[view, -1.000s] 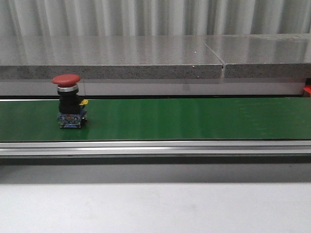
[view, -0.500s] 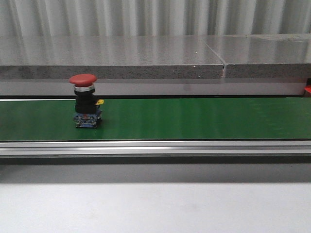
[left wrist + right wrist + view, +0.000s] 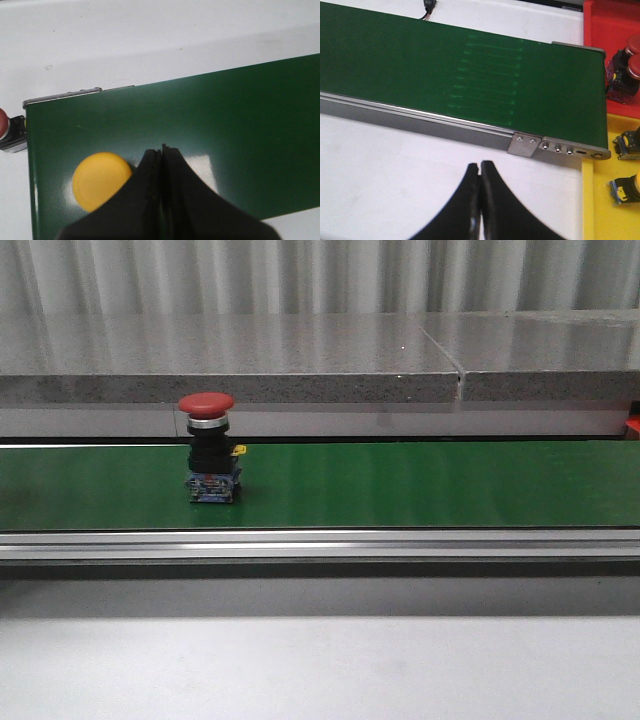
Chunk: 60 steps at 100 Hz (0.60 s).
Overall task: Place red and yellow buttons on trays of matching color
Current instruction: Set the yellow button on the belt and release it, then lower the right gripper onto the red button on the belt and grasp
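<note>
A red button [image 3: 207, 448] stands upright on the green conveyor belt [image 3: 420, 483], left of centre. I should wait, then pinch its black body squarely. My left claw [image 3: 161, 150] and right claw [image 3: 479, 167] are both pressed together, empty. Only wrist views show the yellow button [image 3: 100, 180] and yellow tray [image 3: 597, 210].

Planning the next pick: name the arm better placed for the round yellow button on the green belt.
Left, probably: left fingers hang shut beside the round yellow button; right fingers are off the green belt.
</note>
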Tool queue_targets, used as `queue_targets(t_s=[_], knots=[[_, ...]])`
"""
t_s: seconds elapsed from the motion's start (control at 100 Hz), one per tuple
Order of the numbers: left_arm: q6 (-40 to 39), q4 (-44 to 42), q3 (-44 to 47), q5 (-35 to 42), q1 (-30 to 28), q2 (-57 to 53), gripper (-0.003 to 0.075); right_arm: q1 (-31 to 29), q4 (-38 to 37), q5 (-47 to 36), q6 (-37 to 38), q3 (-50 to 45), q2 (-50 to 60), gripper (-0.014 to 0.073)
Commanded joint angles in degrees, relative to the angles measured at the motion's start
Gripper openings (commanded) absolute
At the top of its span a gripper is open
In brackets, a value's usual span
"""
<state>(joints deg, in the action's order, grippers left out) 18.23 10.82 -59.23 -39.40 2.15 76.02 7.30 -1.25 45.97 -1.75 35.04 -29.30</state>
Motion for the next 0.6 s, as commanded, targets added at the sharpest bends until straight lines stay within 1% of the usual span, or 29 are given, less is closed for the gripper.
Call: queue_targets(t_s=[0.0, 0.08, 0.25, 0.47, 0.59], knots=[[-2.13, -1.97, 3.00, 7.08, 1.78, -5.50, -0.0021, -0.16, 0.12, -3.53, -0.20, 1.21, -0.05, -0.0069], [-5.03, -3.93, 7.62, 9.75, 2.26, -10.17, -0.0021, -0.16, 0.12, -3.53, -0.20, 1.21, -0.05, -0.0069], [-5.29, -3.93, 15.85, 12.58, 2.26, -21.02, -0.0021, -0.16, 0.12, -3.53, -0.20, 1.21, -0.05, -0.0069], [-5.29, -3.60, 23.69, 11.43, 2.26, -35.62, -0.0021, -0.16, 0.12, -3.53, -0.20, 1.21, -0.05, -0.0069], [-5.29, -2.92, 26.38, 9.03, 2.26, -43.56, -0.0021, -0.16, 0.12, -3.53, -0.20, 1.21, -0.05, -0.0069]])
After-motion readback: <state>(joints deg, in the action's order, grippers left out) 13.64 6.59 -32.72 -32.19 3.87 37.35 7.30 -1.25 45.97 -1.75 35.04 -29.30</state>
